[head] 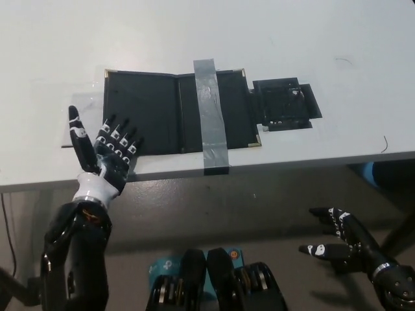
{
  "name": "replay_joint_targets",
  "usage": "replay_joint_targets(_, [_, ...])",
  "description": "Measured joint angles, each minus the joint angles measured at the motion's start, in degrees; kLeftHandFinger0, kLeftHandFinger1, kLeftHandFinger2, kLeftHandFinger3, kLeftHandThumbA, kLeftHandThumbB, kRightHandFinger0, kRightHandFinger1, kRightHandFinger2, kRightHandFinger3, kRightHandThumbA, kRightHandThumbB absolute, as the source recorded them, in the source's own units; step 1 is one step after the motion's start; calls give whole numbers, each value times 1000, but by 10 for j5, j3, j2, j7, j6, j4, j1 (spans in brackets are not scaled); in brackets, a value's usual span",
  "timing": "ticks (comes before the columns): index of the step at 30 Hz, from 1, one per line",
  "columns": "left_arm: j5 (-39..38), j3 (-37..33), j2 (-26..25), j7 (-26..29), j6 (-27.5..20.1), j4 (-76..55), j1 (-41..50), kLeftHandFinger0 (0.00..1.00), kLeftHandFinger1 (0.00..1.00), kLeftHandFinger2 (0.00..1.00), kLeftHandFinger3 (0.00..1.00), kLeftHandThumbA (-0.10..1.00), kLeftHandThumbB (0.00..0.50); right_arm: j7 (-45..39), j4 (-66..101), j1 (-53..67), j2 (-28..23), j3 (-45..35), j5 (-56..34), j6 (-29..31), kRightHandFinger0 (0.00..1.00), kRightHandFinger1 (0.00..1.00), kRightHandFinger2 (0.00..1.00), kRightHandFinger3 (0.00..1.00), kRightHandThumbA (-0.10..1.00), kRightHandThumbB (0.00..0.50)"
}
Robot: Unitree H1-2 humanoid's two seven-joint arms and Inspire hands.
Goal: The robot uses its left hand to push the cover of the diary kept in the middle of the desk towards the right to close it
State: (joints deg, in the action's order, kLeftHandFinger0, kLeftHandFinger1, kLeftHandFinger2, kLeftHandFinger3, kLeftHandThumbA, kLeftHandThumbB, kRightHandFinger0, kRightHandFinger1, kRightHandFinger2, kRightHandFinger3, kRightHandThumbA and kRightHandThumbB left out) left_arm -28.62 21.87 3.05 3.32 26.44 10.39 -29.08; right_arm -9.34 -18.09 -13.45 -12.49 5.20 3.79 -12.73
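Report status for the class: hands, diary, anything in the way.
Left hand open at diary's left cover. Right hand idle below desk. Diary open, grey tape strapping its right half.

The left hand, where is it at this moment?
In the head view the left hand is at lower left, open, at the desk's front edge, by the diary's left cover corner.

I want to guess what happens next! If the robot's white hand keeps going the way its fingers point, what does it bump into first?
Probably the open diary. The left hand is open at the desk's front edge, fingers pointing up and slightly right, toward the diary's left cover. Height above the desk is unclear.
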Motion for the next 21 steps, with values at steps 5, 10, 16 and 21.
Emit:
replay_joint_targets(5, [-23, 27, -22, 23, 1, -29, -31, 1000, 1000, 1000, 1000, 1000, 348, 1, 0, 5, 0, -1, 0, 0, 828, 885, 832, 746, 1000, 467])
replay_joint_targets(10, [-51, 46, -60, 50, 1, -52, -84, 1000, 1000, 1000, 1000, 1000, 369, 2, 0, 5, 1, -1, 0, 0, 831, 882, 826, 735, 1000, 467])
replay_joint_targets(16, [-88, 75, -76, 69, 1, -69, -97, 1000, 1000, 1000, 1000, 1000, 354, 2, 0, 5, 1, -2, 0, 0, 821, 872, 810, 721, 1000, 463])
replay_joint_targets(21, [-103, 95, -78, 77, 1, -68, -96, 1000, 1000, 1000, 1000, 1000, 323, 2, 0, 5, 2, -3, 0, 0, 830, 887, 837, 723, 1000, 478])
